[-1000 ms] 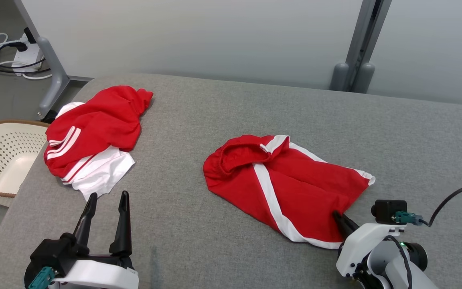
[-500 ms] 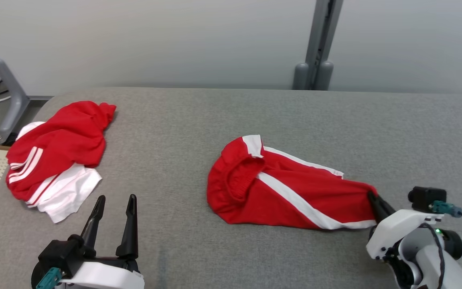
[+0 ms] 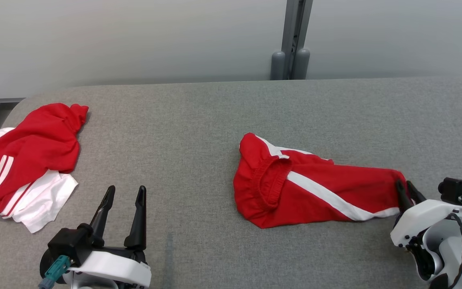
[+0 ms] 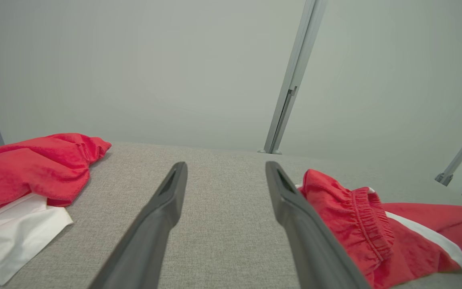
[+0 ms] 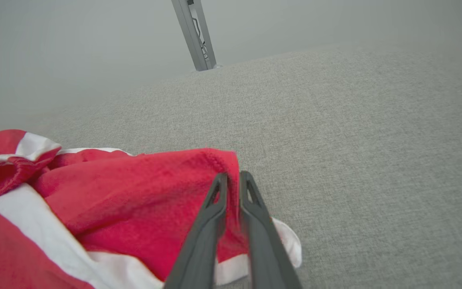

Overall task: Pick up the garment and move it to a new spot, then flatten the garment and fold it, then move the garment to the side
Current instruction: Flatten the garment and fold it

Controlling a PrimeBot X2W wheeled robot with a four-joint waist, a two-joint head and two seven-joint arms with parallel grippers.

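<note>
Pinching the leg-hem corner of the soft red shorts with white side stripes and an elastic waistband [image 3: 315, 192] between the two fingers of the right gripper [image 3: 402, 184], jaws almost together with only cloth between; lies drawn out long on the grey fabric-covered table [image 3: 199, 112], right of centre, waistband end towards the middle, hem end at the gripper; looks light, limp and fleecy, no stiffness anywhere, likely to drag, bunch and twist rather than slide flat; probably grips easily, not slippery, nothing to break; held at one corner only, so expect sagging and doubling over on any lift; better to take the gathered waistband as well, seemingly the job for the left gripper [image 3: 126, 188], spread wide and empty by the table's front edge; well apart at far left, a heap of red and white garments [image 3: 30, 152], untouched.
</note>
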